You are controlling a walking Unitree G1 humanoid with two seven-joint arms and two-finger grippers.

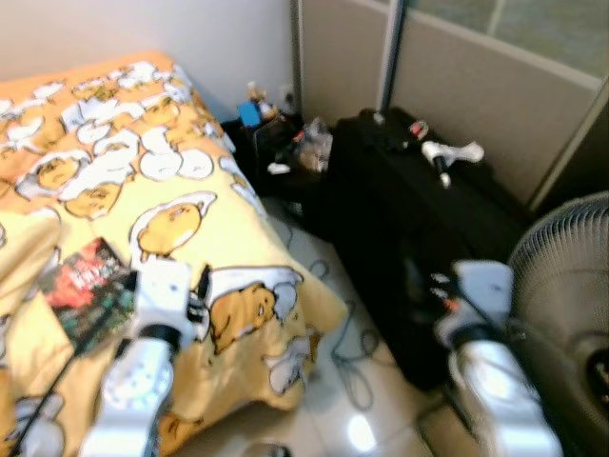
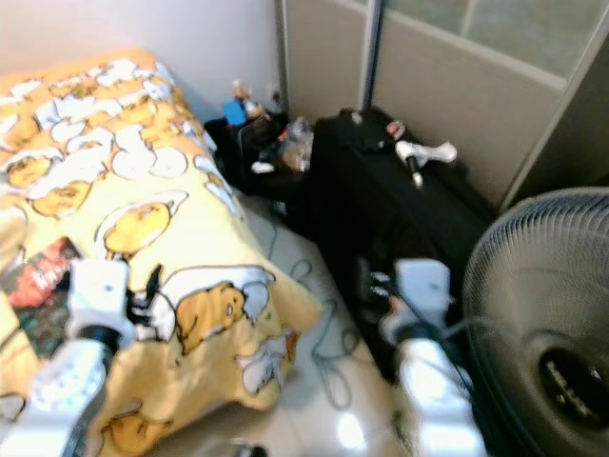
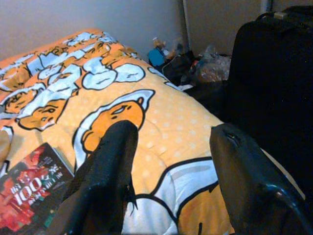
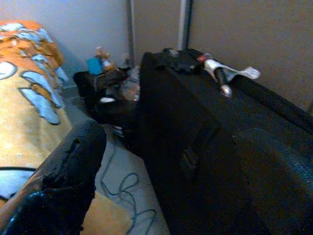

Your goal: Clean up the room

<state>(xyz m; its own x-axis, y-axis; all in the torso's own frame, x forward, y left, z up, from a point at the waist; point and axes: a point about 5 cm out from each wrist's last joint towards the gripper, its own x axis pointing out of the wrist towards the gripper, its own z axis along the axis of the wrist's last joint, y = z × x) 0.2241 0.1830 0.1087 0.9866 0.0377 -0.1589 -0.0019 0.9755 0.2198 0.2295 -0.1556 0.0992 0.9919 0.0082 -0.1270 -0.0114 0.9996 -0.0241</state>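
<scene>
A bed with a yellow cartoon-egg blanket (image 1: 143, 181) takes up the left side. A dark book with a red cover (image 1: 88, 286) lies on it near the front. My left gripper (image 3: 171, 147) hovers open and empty over the blanket, just right of the book (image 3: 29, 196). My right gripper (image 4: 171, 161) is also open and empty, held in front of a big black suitcase (image 1: 400, 219). On top of the suitcase lies a white handheld device (image 1: 449, 152) with a dark handle.
A round standing fan (image 1: 571, 295) is at the right front. Bags, a blue box (image 1: 249, 112) and small clutter crowd the far corner by the wall. Loose cables (image 1: 352, 352) trail over the tiled floor between bed and suitcase.
</scene>
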